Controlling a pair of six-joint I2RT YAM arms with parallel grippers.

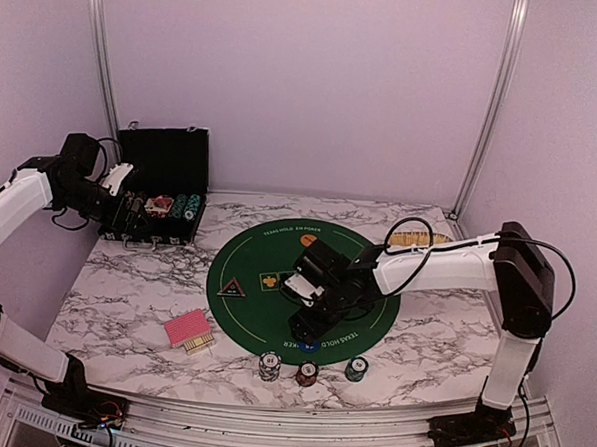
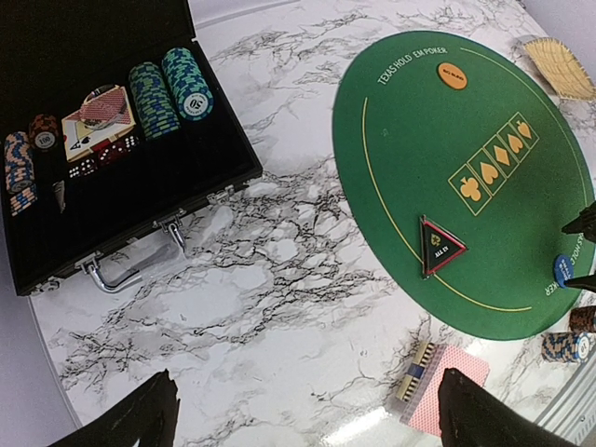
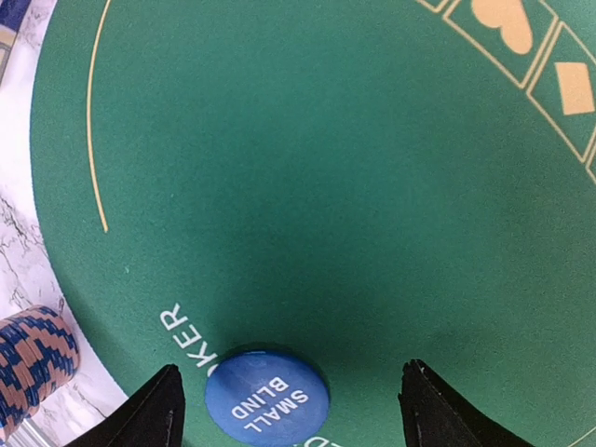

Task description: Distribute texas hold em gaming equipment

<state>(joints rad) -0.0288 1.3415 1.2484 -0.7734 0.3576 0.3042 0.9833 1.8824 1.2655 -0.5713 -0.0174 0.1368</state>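
My right gripper (image 1: pixel 309 326) (image 3: pixel 289 410) is open, low over the near edge of the green round mat (image 1: pixel 267 252). Its fingers straddle the blue "small blind" button (image 3: pixel 266 399) without touching it; the button lies flat on the mat. The black triangular button (image 1: pixel 232 288) (image 2: pixel 440 247) lies on the mat's left side, and the orange button (image 2: pixel 453 74) at its far edge. Three short chip stacks (image 1: pixel 269 365) (image 1: pixel 307 373) (image 1: pixel 356 368) stand in front of the mat. A red-backed card deck (image 1: pixel 188 329) (image 2: pixel 438 386) lies left of them. My left gripper (image 1: pixel 127 207) (image 2: pixel 312 424) is open and empty, up near the case.
The black hinged case (image 1: pixel 164 156) (image 2: pixel 140 219) lies open at the back left and holds teal chip stacks (image 2: pixel 172 88), more chips, cards and dice. A tan woven tray (image 1: pixel 418 240) (image 2: pixel 559 65) lies behind the mat on the right. A chip stack (image 3: pixel 33 368) stands just in front of my right gripper.
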